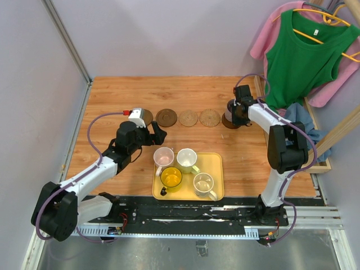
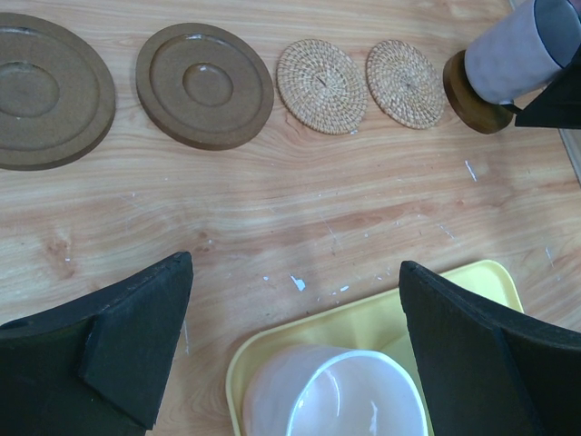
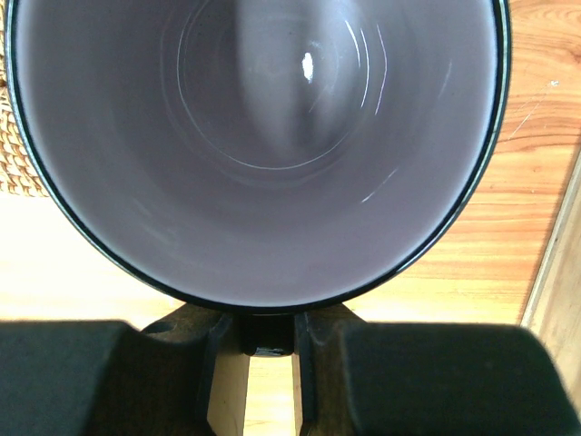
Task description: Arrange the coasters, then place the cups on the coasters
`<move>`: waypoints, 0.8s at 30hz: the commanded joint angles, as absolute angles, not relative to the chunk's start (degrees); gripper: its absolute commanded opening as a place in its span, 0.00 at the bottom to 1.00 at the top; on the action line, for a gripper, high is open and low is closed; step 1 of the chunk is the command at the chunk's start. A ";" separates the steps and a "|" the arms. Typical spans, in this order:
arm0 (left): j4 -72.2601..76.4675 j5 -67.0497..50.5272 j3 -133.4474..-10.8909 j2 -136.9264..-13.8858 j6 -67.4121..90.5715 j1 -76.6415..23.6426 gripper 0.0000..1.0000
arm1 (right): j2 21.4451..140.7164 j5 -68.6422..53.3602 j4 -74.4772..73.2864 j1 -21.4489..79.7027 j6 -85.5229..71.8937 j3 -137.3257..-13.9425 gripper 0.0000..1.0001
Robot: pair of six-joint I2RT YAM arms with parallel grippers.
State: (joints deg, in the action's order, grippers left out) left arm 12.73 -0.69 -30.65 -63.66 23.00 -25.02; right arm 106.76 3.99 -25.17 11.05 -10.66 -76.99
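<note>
- left gripper [image 2: 295, 272]: jaws spread wide, nothing between them; it hangs above bare wood at the far left corner of the yellow tray [image 1: 215, 163].
- pink cup [image 2: 336, 400]: upright in the tray's far left spot, directly below the left gripper and on its near side, between the lines of the two fingers and touching neither.
- leftmost dark brown coaster [image 2: 41, 91]: flat on the table, ahead of the left gripper and off to its left.
- second dark brown coaster [image 2: 204, 86]: ahead of the left gripper, just beside the first coaster with a gap between them.
- two woven tan coasters [image 2: 322, 86] [image 2: 406, 84]: ahead and to the right of the left gripper, side by side, nearly touching.
- whitish-green cup [image 1: 187, 159], yellow cup [image 1: 171, 177], cream cup [image 1: 203, 183]: upright in the tray, on the near side and to the right of the left gripper.
- third dark brown coaster [image 2: 472, 100]: right end of the row, beneath the right gripper.
- grey-purple cup [image 2: 517, 50]: its base meets the third dark brown coaster; the mouth fills the right wrist view.
- right gripper [image 3: 268, 331]: fingers closed on the grey-purple cup's handle, at the cup's near side. Cannot tell whether the cup's weight is fully on the coaster.
</note>
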 commanded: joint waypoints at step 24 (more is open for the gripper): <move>14.16 -0.36 -32.08 -64.72 23.48 -25.58 1.00 | 106.08 2.72 -26.79 10.19 -12.64 -77.29 0.01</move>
State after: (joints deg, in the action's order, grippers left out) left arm 12.75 -0.69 -30.65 -64.40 23.27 -25.02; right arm 106.76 2.94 -27.35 11.05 -11.73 -76.97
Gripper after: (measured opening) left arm 0.994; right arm 0.196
